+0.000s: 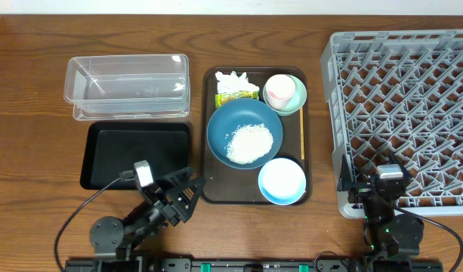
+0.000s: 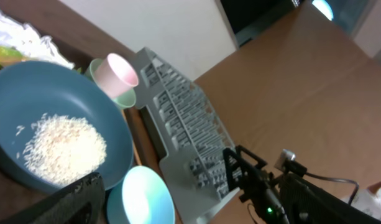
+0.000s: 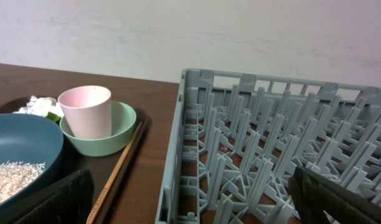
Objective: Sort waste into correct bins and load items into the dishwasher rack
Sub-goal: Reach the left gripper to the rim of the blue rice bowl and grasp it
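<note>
A brown serving tray (image 1: 307,143) holds a dark blue bowl (image 1: 239,117) with a heap of white rice (image 1: 250,143). It also holds a light blue bowl (image 1: 282,181) and a pink cup (image 1: 279,90) standing in a pale green bowl (image 1: 297,98). A white tissue (image 1: 233,79) and a green-yellow wrapper (image 1: 239,95) lie there too. The clear tub (image 1: 125,85) and the black tray (image 1: 137,155) lie to the left. The grey rack (image 1: 405,106) stands at the right. My left gripper (image 1: 195,189) is open and empty at the serving tray's front left corner. My right gripper (image 3: 190,199) is open and empty over the rack's front left corner.
The right wrist view shows the cup (image 3: 86,111) in the green bowl (image 3: 112,140), the serving tray's rim (image 3: 119,168) and the rack's pegs (image 3: 271,143). The left wrist view shows the rice (image 2: 63,149), the light blue bowl (image 2: 143,199) and my right arm (image 2: 283,186).
</note>
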Controlling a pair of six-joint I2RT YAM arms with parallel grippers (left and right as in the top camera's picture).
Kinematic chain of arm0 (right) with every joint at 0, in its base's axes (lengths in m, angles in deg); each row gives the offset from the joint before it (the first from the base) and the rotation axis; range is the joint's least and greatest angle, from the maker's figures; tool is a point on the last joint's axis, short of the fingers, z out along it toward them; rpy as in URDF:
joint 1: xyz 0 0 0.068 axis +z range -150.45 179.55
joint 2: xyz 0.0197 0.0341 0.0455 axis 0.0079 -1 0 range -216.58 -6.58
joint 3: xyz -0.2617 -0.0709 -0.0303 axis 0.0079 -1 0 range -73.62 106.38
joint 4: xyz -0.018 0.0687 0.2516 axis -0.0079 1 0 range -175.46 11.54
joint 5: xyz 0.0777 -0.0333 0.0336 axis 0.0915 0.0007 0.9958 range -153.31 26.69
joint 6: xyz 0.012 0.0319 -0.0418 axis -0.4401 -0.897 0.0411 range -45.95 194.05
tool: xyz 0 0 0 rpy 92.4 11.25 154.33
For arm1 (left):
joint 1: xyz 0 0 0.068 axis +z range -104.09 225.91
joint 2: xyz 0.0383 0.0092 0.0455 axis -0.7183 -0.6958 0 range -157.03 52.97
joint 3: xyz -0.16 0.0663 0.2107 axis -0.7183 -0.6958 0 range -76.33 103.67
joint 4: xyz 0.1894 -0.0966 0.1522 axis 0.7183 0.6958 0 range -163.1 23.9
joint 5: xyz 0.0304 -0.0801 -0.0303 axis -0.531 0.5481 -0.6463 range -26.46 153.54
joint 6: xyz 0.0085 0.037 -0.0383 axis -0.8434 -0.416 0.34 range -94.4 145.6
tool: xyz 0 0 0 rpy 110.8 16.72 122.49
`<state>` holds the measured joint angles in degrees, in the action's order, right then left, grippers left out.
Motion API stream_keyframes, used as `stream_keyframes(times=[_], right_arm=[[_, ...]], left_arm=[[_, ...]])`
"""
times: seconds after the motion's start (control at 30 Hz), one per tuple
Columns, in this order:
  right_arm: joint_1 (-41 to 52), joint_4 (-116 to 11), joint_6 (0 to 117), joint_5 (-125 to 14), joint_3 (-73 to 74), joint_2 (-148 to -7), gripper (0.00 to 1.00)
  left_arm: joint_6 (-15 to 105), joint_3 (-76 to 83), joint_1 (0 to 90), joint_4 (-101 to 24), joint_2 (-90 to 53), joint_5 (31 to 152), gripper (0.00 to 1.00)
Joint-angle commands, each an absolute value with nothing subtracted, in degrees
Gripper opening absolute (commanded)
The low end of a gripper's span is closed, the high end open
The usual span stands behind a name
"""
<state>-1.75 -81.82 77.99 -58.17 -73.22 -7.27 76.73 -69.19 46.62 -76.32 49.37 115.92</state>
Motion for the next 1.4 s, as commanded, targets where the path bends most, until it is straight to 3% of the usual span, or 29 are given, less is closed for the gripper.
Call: stream_keyframes(times=[0.0,0.23,0.4,0.57,0.7,0.93,1.17,1.37], right_arm=[[-1.6,-81.6,77.3,-58.6,-73.3,-7.0,0.99],[-1.6,-81.6,77.3,-58.6,-73.3,-7.0,0.99],[-1.6,-81.6,77.3,-58.6,-73.3,-7.0,0.99],[-1.6,-81.6,77.3,-58.6,-73.3,-7.0,0.99],[-1.6,-81.6,77.3,-58.6,-73.3,-7.0,0.99],[-1.6,-81.6,77.3,-58.6,-73.3,-7.0,0.99],[-1.6,-81.6,77.3,-58.6,-73.3,-7.0,0.99],[-1.6,-81.6,77.3,-58.6,-73.3,-7.0,0.99]], left_arm=[[68.4,-59.2,47.3,-68.7,44.8,115.7,0.92],[42.8,-32.2,47.2,-30.2,25.0,96.2,0.92],[41.8,-18.1,47.2,-17.7,14.2,94.2,0.92],[38.0,-13.6,45.8,-18.5,8.8,107.9,0.92],[37.6,-8.1,38.9,-13.6,2.4,98.6,0.92],[37.9,8.4,18.2,-1.5,-16.7,77.8,0.92],[42.9,11.9,5.6,-8.5,-28.1,77.8,0.92],[42.8,11.9,3.1,-15.7,-35.6,77.8,0.92]])
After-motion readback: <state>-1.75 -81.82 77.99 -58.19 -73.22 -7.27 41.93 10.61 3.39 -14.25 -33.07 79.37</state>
